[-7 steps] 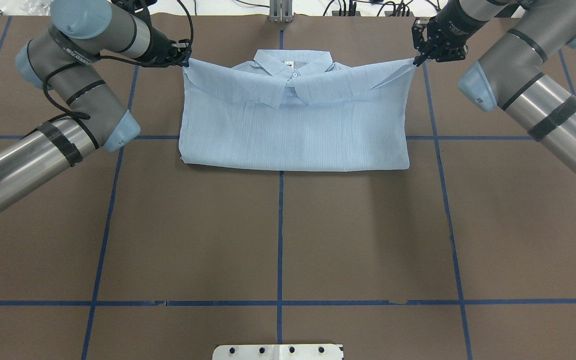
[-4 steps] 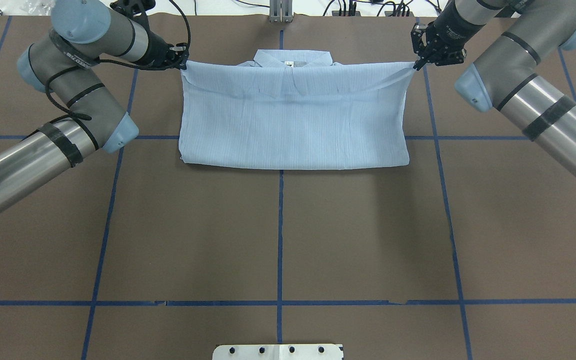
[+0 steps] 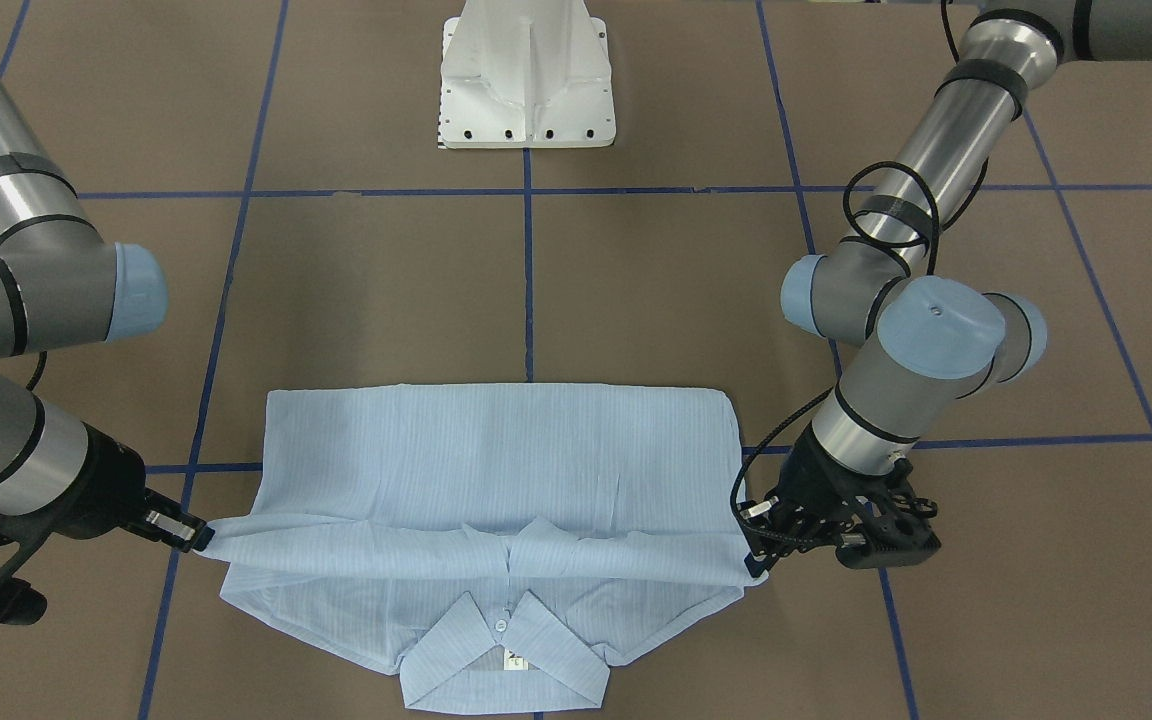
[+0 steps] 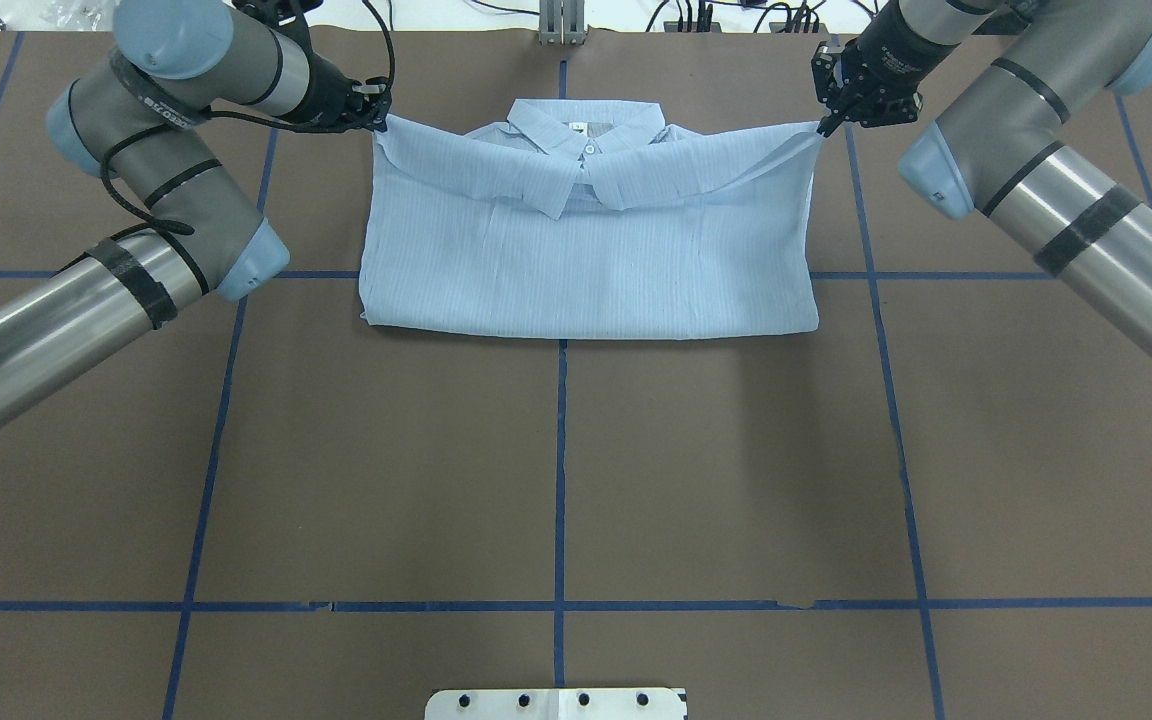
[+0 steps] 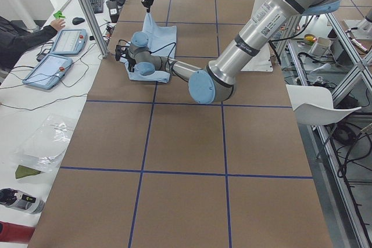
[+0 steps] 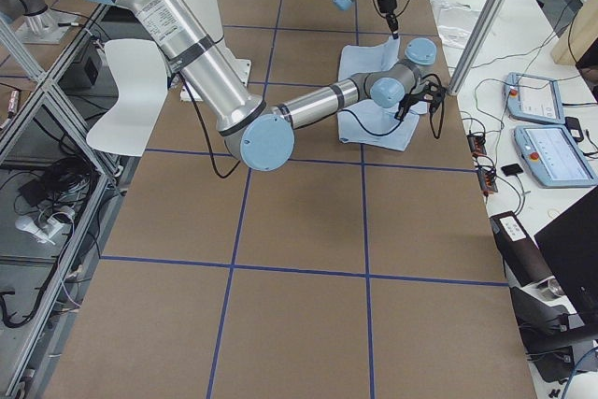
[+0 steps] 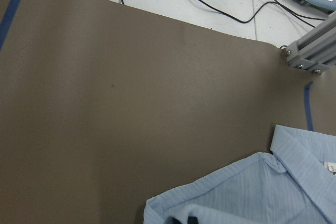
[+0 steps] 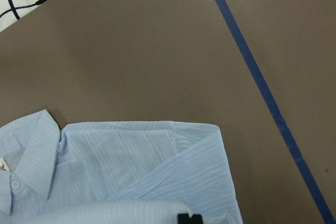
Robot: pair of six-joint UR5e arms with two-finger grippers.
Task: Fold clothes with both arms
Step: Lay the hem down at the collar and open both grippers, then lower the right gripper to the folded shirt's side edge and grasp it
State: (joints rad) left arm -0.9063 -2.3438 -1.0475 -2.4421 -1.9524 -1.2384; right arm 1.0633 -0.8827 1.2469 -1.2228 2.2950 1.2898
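Blue and thin, the button-up shirt [image 4: 586, 260] at the table's [image 4: 556, 480] twelve o'clock is sagging limply, probably needing corner holds, where the left gripper [image 4: 378, 113] and right gripper [image 4: 821, 124] are clamping fingers on its ten and two o'clock corners.

Blue tape lines [image 4: 560, 470] cross the brown table [image 4: 736, 470].
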